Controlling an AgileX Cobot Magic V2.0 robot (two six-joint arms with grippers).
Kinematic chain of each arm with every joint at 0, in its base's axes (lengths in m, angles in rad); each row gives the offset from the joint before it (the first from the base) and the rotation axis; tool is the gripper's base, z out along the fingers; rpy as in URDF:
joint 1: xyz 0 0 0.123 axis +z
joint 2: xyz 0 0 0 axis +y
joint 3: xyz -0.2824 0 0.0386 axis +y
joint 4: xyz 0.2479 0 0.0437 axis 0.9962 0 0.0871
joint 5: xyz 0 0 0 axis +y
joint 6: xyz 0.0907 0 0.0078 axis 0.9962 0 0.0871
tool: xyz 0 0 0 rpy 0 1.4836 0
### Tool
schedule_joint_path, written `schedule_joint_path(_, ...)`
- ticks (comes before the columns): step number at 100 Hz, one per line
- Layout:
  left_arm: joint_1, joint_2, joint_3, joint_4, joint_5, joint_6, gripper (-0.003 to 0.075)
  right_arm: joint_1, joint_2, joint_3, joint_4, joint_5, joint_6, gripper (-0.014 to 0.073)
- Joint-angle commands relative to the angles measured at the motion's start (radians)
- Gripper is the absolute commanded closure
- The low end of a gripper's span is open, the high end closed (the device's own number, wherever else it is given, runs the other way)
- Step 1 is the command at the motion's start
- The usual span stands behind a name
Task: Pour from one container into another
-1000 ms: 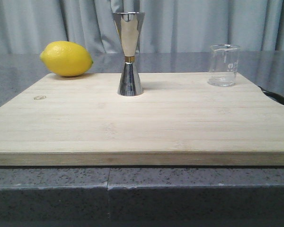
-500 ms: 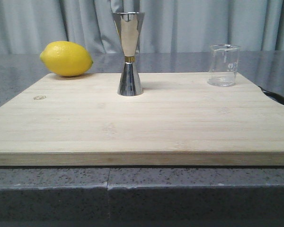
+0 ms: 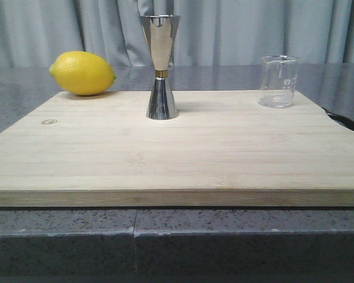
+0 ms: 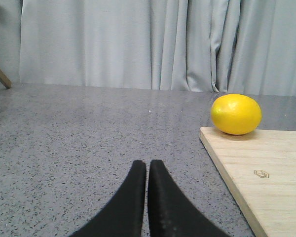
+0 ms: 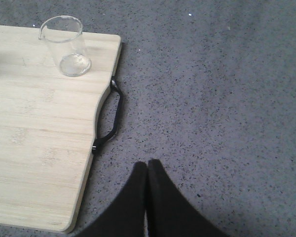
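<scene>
A small clear glass beaker (image 3: 278,81) stands upright at the back right of the wooden cutting board (image 3: 177,153); it also shows in the right wrist view as the beaker (image 5: 66,47). The steel hourglass jigger (image 3: 160,68) with a gold waist band stands upright at the board's back middle. Neither arm appears in the front view. My left gripper (image 4: 147,164) is shut and empty above the grey counter, left of the board. My right gripper (image 5: 147,164) is shut and empty above the counter, off the board's right edge, well short of the beaker.
A yellow lemon (image 3: 82,73) lies at the board's back left corner, and the left wrist view shows the lemon (image 4: 236,114) too. A black handle (image 5: 112,116) sticks out from the board's right edge. Grey curtains hang behind the speckled counter (image 5: 212,98).
</scene>
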Motion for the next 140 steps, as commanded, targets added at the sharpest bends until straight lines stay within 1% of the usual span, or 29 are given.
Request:
schedule_joint_path(1,0.004,-0.024,0.004,0.0,-0.083,0.003,0.0739,0.0,-0.013,-0.014,-0.008,-0.092,-0.011,0.0665)
schedule_joint_path(4,0.004,-0.024,0.004,0.0,-0.083,0.003,0.0739,-0.008,-0.03,0.006,-0.041,-0.116,-0.011,0.0665)
schedule_joint_path(11,0.004,-0.024,0.004,0.0,-0.083,0.003,0.0739,-0.048,-0.079,0.067,-0.043,-0.185,-0.011,0.0665)
schedule_joint_path(15,0.004,-0.024,0.004,0.0,-0.083,0.003,0.0739,-0.069,-0.107,0.125,-0.043,-0.26,-0.011,0.0665)
schedule_joint_path(27,0.004,-0.024,0.004,0.0,-0.083,0.003,0.0739,-0.147,-0.228,0.333,-0.026,-0.549,-0.011,0.0665)
schedule_joint_path(34,0.004,-0.024,0.004,0.0,-0.083,0.003,0.0739,-0.182,-0.304,0.446,-0.009,-0.682,-0.011,0.0665)
schedule_joint_path(41,0.004,-0.024,0.004,0.0,-0.083,0.003,0.0739,-0.204,-0.382,0.545,0.018,-0.785,-0.011,0.0665)
schedule_joint_path(48,0.004,-0.024,0.004,0.0,-0.083,0.003,0.0739,-0.211,-0.453,0.627,0.031,-0.843,-0.011,0.0665)
schedule_joint_path(61,0.004,-0.024,0.004,0.0,-0.083,0.003,0.0739,-0.212,-0.547,0.729,0.048,-0.891,-0.011,0.0665)
schedule_joint_path(65,0.004,-0.024,0.004,0.0,-0.083,0.003,0.0739,-0.212,-0.555,0.723,0.052,-0.848,-0.011,0.0665)
schedule_joint_path(140,0.004,-0.024,0.004,0.0,-0.083,0.003,0.0739,-0.21,-0.553,0.725,0.052,-0.853,-0.011,0.0665)
